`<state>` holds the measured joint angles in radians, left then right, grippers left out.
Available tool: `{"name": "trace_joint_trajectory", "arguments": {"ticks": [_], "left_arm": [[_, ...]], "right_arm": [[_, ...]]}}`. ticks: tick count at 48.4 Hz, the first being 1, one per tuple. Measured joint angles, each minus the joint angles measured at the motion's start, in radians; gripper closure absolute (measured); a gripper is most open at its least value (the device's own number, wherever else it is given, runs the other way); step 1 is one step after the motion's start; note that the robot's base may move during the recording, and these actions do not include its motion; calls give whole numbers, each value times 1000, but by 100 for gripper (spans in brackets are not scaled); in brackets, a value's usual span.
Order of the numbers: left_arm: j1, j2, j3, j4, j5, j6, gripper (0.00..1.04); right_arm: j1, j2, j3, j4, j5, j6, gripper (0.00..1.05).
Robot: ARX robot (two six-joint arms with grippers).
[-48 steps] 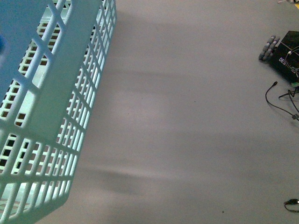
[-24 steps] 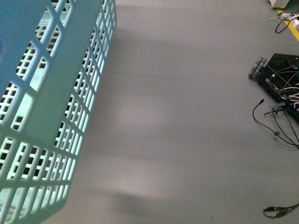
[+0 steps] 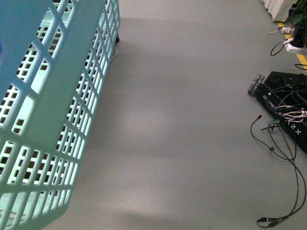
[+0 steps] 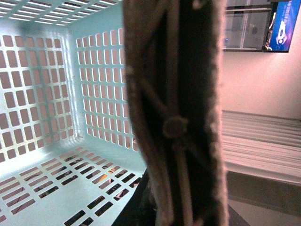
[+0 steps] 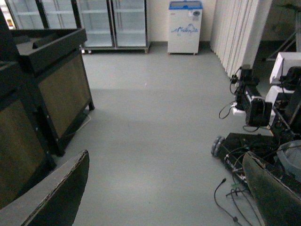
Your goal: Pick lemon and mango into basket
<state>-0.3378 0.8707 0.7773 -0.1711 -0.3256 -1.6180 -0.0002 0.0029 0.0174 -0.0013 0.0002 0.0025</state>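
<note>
The basket (image 3: 55,91) is smooth teal plastic with a faint sheen. Its handle (image 4: 174,117) looks brown, ribbed and rough-edged. The floor (image 3: 192,120) is smooth, grey, nearly matt. Fridge doors (image 5: 96,21) are glossy glass.

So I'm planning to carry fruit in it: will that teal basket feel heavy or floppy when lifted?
Probably light: the basket has mostly slotted walls. Likely fairly stiff, given its thick moulded grid. Held by the brown handle, it may well swing or tilt.
</note>
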Motion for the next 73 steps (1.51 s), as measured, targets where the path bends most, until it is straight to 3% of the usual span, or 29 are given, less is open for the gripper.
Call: {"name": "trace_joint_trajectory", "arguments": {"ticks": [73], "left_arm": [[-6,1,1,0,1,-6,100]], "right_arm": [[0,0,0,0,0,0,9]]}}
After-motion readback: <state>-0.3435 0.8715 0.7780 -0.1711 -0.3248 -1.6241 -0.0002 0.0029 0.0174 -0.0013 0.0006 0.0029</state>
